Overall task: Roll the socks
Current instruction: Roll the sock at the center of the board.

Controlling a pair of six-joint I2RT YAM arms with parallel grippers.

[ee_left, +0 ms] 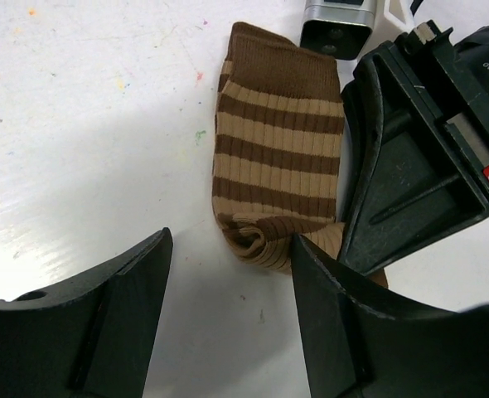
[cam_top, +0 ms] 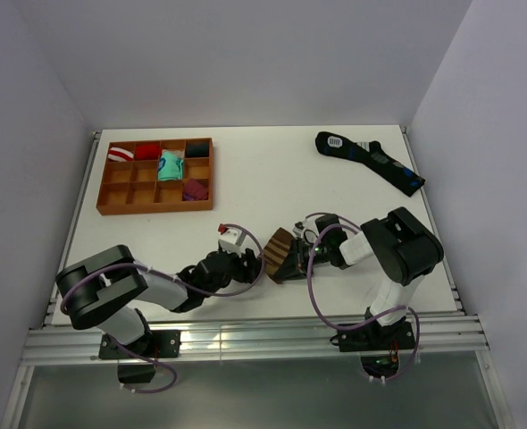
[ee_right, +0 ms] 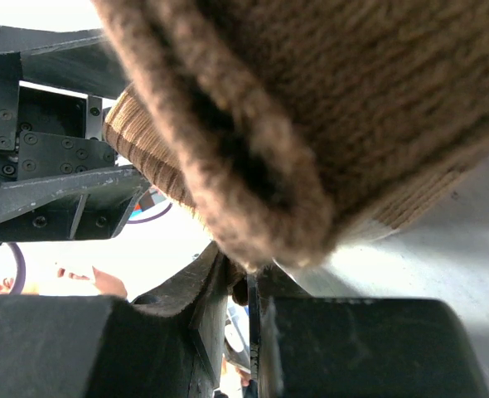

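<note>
lying on the worktop near its front edge: the socks, brown with cream stripes, one end curled into a small roll, the other end plain dark brown

just left of the socks, low over the worktop: the left hand, jaws wide apart, only bare white surface between them, nothing held; one finger right beside the rolled end, touching or not cannot be told

against the right side of the socks: the right hand, pressed to their edge; in its own wrist view, fingers drawn almost together with a fold of brown knit pinched in the slit, the rest of the fabric bulging above and filling most of that view

both hands facing each other across the socks, very near one another

well apart from the socks, beyond them to the left: a wooden tray with small red, teal and purple bundles in some compartments

well beyond the socks to the right, lying alone: a dark sock with blue marks
</note>
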